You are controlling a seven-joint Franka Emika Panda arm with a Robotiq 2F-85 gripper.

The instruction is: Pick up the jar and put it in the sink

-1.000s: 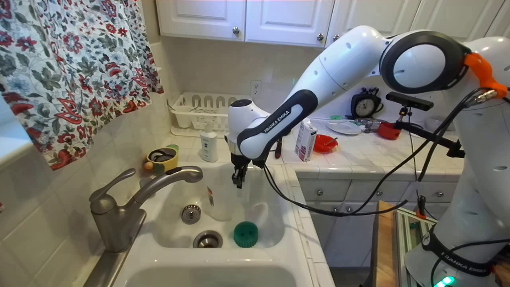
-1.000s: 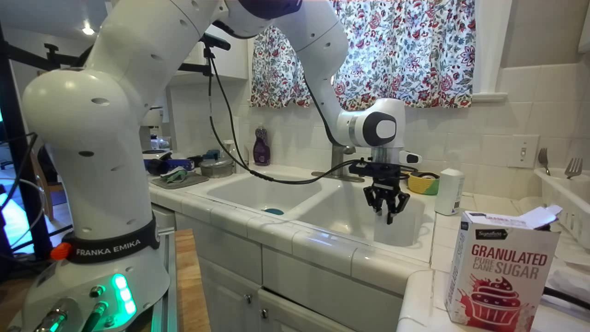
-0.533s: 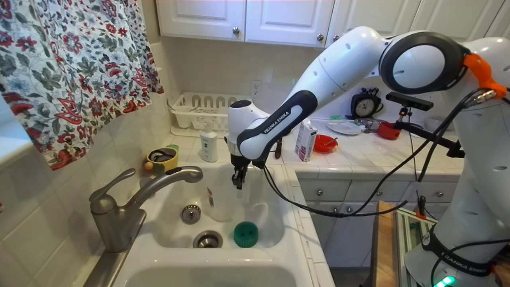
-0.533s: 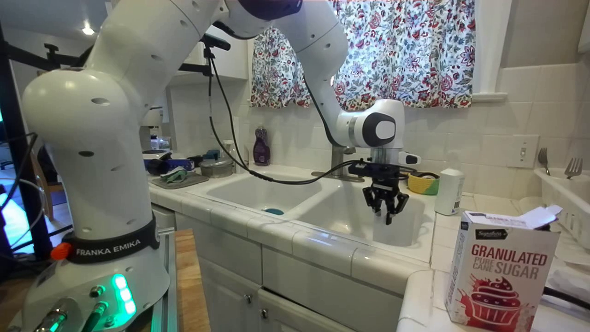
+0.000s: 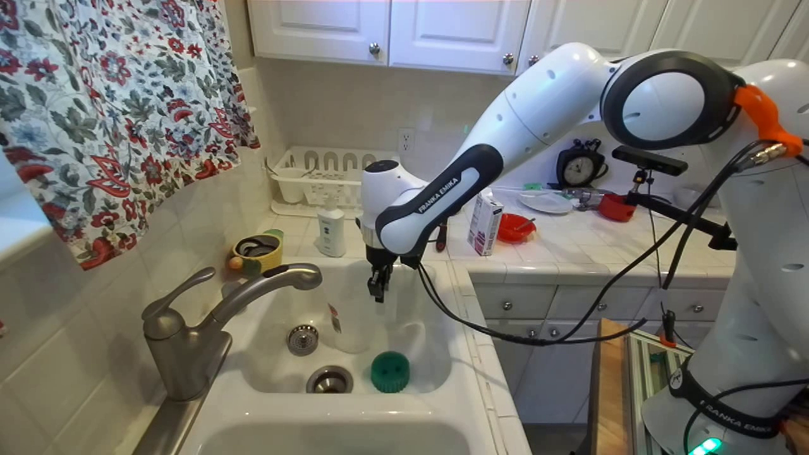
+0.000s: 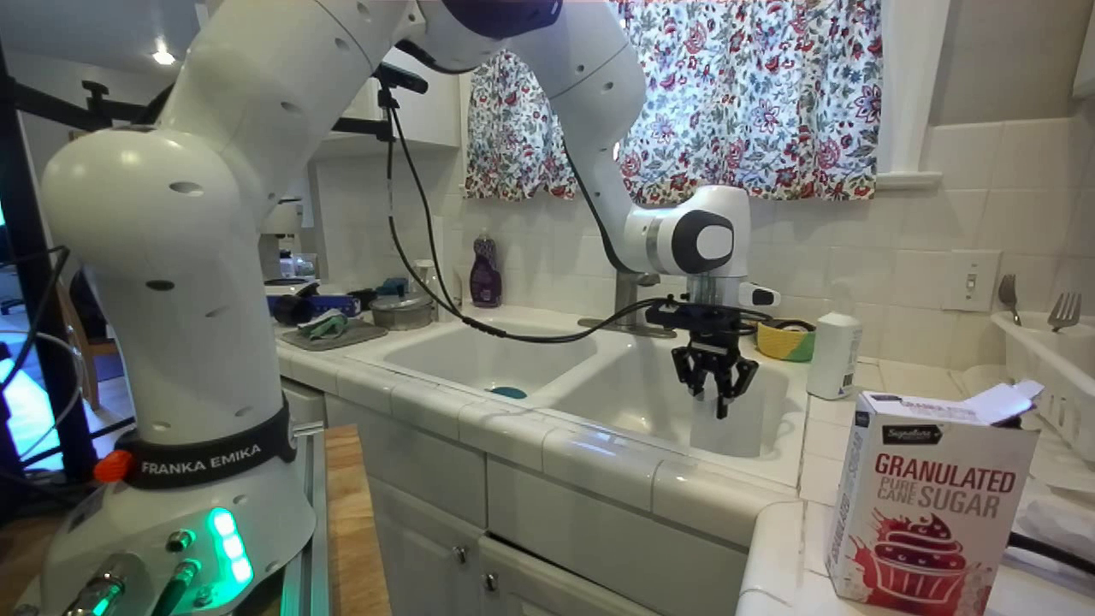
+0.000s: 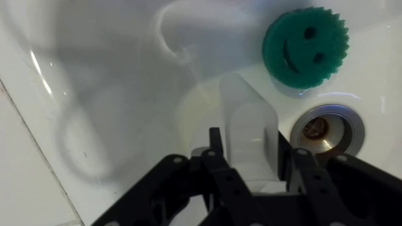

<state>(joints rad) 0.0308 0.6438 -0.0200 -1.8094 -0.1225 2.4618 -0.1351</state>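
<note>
The jar (image 5: 349, 325) is a translucent white container with a handle and a small red label. It is inside the far bowl of the white sink (image 5: 272, 407); it also shows low in the bowl in an exterior view (image 6: 737, 436). My gripper (image 5: 378, 297) is above the jar, with its fingers on the handle. In the wrist view the fingers (image 7: 249, 142) are on both sides of the pale handle (image 7: 249, 125). The gripper also shows in an exterior view (image 6: 712, 400). Whether the jar's bottom touches the basin, I cannot tell.
A green smiley sponge (image 5: 390, 371) lies beside the drain (image 5: 330, 380). A metal strainer (image 5: 302, 339) is near it. The faucet (image 5: 265, 287) reaches over the bowl. A soap bottle (image 5: 331, 230), a yellow basket (image 5: 259, 251) and a sugar box (image 6: 928, 505) stand on the counter.
My gripper has moved down slightly. The jar's label has shifted down with it, so the jar moves along with the gripper. The finger spacing has widened slightly.
</note>
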